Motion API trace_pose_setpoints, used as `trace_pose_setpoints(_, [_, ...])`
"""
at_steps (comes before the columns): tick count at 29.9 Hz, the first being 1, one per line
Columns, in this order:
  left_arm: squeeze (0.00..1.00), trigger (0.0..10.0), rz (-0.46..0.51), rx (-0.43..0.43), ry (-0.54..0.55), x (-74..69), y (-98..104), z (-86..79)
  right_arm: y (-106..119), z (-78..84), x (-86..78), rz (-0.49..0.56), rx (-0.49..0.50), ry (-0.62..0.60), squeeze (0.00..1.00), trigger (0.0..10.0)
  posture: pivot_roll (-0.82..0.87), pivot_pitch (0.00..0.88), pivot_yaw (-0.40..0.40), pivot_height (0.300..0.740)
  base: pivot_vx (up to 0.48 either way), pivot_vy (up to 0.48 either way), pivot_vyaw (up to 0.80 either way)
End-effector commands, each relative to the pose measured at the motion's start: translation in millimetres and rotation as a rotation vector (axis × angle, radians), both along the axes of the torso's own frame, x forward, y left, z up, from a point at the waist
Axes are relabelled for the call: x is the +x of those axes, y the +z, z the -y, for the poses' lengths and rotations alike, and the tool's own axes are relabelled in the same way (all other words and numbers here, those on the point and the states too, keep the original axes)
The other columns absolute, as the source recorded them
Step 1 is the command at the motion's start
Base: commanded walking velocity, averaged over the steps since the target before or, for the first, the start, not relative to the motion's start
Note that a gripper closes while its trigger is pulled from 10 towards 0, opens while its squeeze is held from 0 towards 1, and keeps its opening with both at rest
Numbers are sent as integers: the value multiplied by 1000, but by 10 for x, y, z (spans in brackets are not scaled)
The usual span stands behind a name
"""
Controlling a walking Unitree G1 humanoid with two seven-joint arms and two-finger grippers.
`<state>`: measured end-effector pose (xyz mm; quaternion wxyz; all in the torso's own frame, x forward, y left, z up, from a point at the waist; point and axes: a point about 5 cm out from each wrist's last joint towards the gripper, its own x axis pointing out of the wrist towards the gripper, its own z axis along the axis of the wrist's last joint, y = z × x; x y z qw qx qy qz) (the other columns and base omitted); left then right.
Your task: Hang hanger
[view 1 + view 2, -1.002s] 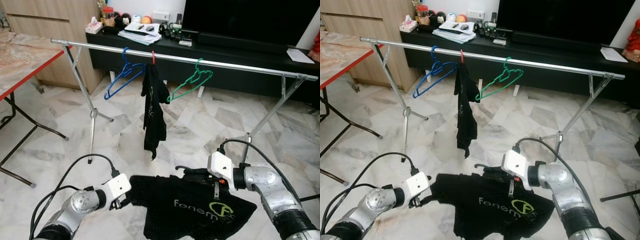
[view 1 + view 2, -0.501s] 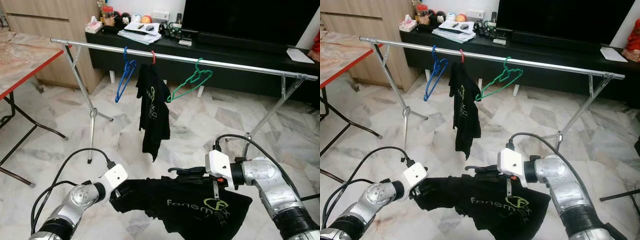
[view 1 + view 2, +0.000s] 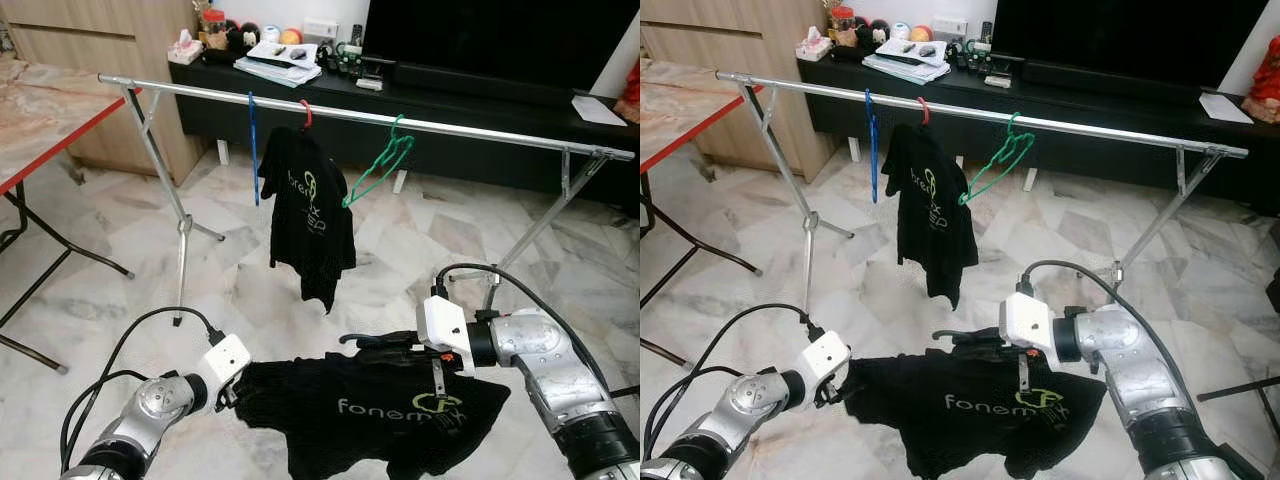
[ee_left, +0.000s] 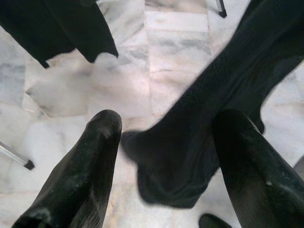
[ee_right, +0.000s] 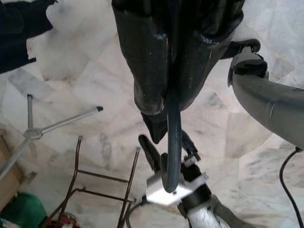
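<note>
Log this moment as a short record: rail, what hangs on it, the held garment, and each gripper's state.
rail: long silver clothes rail on a marble floor
on rail: thin blue plastic hanger; black T-shirt on a red-hooked hanger; empty green plastic hanger
held garment: black printed T-shirt on a dark hanger, hanging from the right gripper
left gripper: open, cloth between its fingers
right gripper: shut on the dark hanger's hook

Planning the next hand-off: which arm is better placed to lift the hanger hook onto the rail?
Right. The right gripper is shut on the dark hanger carrying the black shirt, while the left gripper is open and holds nothing.
</note>
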<state>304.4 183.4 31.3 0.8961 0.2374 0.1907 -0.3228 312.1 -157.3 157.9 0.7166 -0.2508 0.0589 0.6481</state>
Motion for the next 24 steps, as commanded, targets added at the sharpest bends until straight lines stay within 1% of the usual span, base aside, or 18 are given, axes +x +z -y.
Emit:
trace_pose_setpoints(1, [0, 10000, -18, -19, 3, -3, -16, 18, 77, 28, -17, 24, 10, 11, 0, 10000, -50, 106, -78, 740, 0, 0, 0])
trace_pose_setpoints(4, [0, 10000, -37, -40, -1, -7, -31, 44, 103, 28, -22, 25, 18, 18, 0, 10000, -55, 106, -79, 740, 0, 0, 0])
trace_pose_setpoints(7, [0, 10000, -54, -41, 3, -24, -64, 55, 137, 40, -23, 28, 24, 20, 0, 10000, -64, 102, -80, 740, 0, 0, 0])
trace_pose_setpoints(8, [0, 8235, -54, -43, 5, -23, -64, 56, 140, 43, -25, 29, 24, 21, 0, 10000, -64, 102, -80, 740, 0, 0, 0])
trace_pose_setpoints(9, [0, 4235, -54, -48, 8, -23, -65, 58, 141, 49, -27, 28, 23, 19, 0, 10000, -63, 102, -82, 740, 0, 0, 0])
trace_pose_setpoints(10, [0, 4235, -54, -50, 9, -23, -66, 59, 141, 53, -28, 27, 22, 18, 0, 10000, -63, 102, -82, 740, 0, 0, 0])
trace_pose_setpoints(11, [0, 0, -54, -54, 11, -21, -65, 62, 138, 58, -29, 27, 20, 17, 0, 10000, -63, 102, -82, 740, 0, 0, 0])
trace_pose_setpoints(24, [0, 0, -46, -66, 18, -7, -51, 64, 106, 47, -26, 16, 15, 10, 0, 10000, -59, 90, -83, 740, 0, 0, 0])
